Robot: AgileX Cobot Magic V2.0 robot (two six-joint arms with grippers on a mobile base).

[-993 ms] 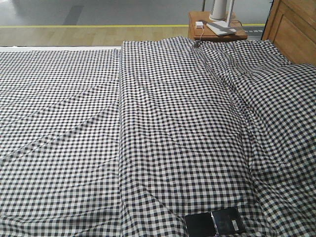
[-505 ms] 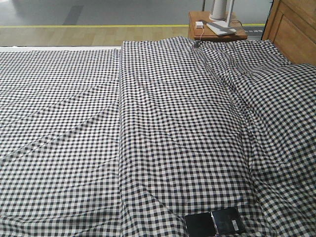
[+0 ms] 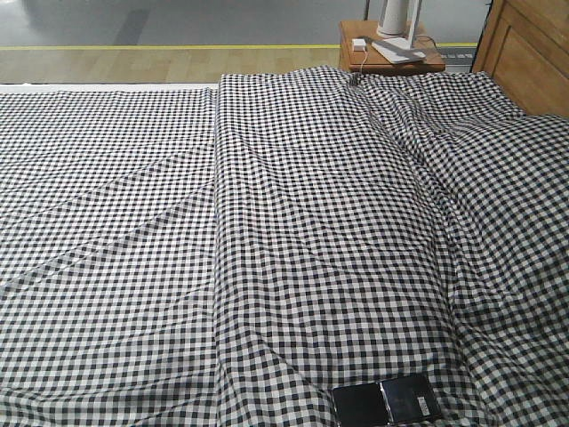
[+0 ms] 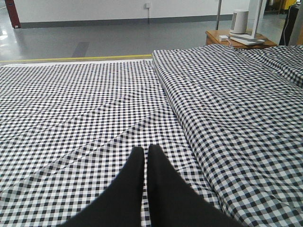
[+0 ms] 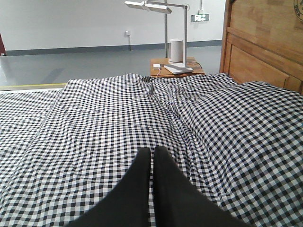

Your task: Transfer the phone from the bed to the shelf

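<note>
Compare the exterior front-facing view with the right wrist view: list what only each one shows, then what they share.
Only the front-facing view shows the phone, lying flat on the bed near the picture's bottom edge, with nothing touching it. Only the right wrist view shows the right pincer, its fingers shut together with nothing between them, and the lamp head high above the bedside table. Both show the bed, the wooden headboard and the bedside table.

Black-and-white gingham check all over the bed (image 3: 302, 222). Glossy black phone (image 3: 387, 402), orange-brown wood headboard (image 3: 526, 53), plus reddish-brown bedside table (image 3: 373, 64).
</note>
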